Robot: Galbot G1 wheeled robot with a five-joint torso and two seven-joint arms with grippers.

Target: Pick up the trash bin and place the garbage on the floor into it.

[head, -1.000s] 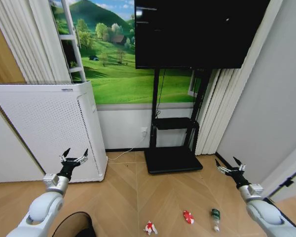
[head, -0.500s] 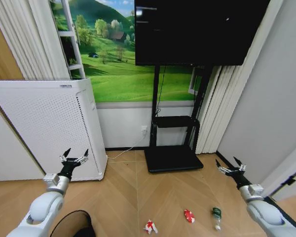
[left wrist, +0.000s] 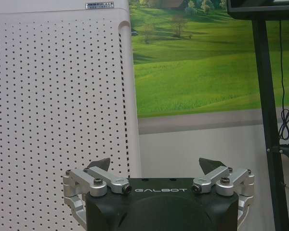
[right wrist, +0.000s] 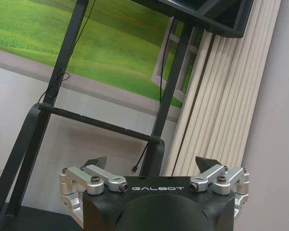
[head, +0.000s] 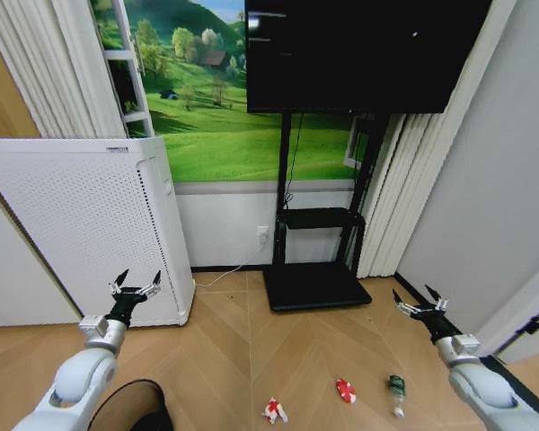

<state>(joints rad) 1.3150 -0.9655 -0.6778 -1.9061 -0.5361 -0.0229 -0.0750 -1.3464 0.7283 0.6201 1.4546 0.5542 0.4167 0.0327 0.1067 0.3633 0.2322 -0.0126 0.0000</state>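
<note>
The black mesh trash bin [head: 130, 406] pokes up at the bottom left of the head view, partly behind my left arm. On the herringbone floor [head: 251, 359] lie three pieces of garbage: a red-and-white wrapper [head: 274, 411], a small red crushed piece [head: 345, 391] and a small green-labelled bottle [head: 395, 391]. My left gripper [head: 135, 287] is held open in the air above the bin, in front of the white appliance, empty [left wrist: 156, 166]. My right gripper [head: 418, 303] is open and empty too, raised at the right above the bottle [right wrist: 151, 162].
A tall white perforated appliance [head: 81, 229] stands at the left against the wall. A black TV stand [head: 314, 287] with a screen [head: 364, 58] occupies the middle back. Pleated curtains [head: 391, 197] and a grey wall [head: 494, 206] close the right side.
The head view has shifted slightly, with the room sliding up and the litter drifting a little. Both arms hold the same pose, grippers open.
</note>
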